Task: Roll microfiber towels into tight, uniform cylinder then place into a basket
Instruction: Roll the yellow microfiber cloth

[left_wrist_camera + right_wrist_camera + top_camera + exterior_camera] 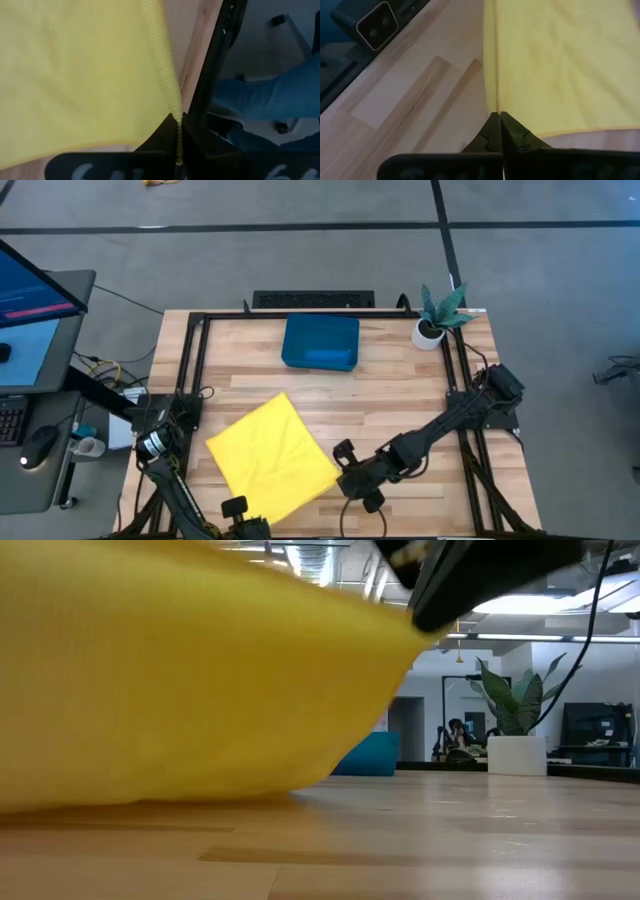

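The yellow microfiber towel (272,455) lies spread near the table's front edge and fills most of the low view (180,680). Its near side is raised; the rest lies on the wood. My left gripper (243,518) is shut at the towel's near corner. My right gripper (347,473) is shut at its right corner. The teal basket (320,330) stands at the far middle, with a lighter blue shape (326,358) lying along its near wall. My left gripper pinches the towel's near corner (176,116) between its two fingers, coming steeply from above. The hemmed edge (159,60) runs away from the fingers, and the cloth slopes down to the table. My right gripper pinches the towel's right corner (495,109) between its two fingers, slanting down from the table's right side. The corner is lifted clear of the wood (420,635), and the cloth falls away from it toward the table.
A white pot with a green plant (436,320) stands at the far right corner. Black rails (190,360) run along the table's sides. A person's leg in blue jeans (280,100) shows beyond the table's edge. Bare wood (400,395) lies between the towel and the basket.
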`<act>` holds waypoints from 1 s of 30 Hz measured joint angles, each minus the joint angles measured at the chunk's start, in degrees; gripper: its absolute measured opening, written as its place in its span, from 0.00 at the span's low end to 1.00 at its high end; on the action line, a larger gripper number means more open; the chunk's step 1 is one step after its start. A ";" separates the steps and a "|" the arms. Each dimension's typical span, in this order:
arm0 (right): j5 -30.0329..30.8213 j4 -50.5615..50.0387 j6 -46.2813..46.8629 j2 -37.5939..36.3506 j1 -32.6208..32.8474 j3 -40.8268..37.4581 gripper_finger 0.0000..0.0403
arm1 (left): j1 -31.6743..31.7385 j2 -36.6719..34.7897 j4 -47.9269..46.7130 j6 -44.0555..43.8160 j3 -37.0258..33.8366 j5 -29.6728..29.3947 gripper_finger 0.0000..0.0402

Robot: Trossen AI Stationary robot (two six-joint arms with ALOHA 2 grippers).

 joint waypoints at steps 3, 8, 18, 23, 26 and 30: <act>3.04 -3.58 0.71 -0.10 1.56 3.13 0.01 | -0.47 0.00 -1.72 -1.12 2.48 -0.19 0.00; 6.64 -9.54 4.33 -0.10 3.94 8.29 0.01 | -1.31 0.00 -4.51 -1.92 5.86 0.00 0.00; 7.07 -14.39 8.36 -0.18 7.76 17.06 0.01 | -2.94 -0.02 -13.68 -7.79 9.59 3.62 0.00; 7.13 -17.95 10.00 -0.15 3.41 17.03 0.01 | -2.92 -0.02 -14.23 -3.06 9.72 1.41 0.00; 7.02 -20.85 13.46 -0.15 0.04 16.98 0.01 | -1.60 -0.07 -14.24 0.92 8.92 -1.31 0.00; 6.72 -22.99 14.10 -0.15 -3.22 16.96 0.01 | 1.04 -0.07 -14.21 5.71 7.28 -4.19 0.00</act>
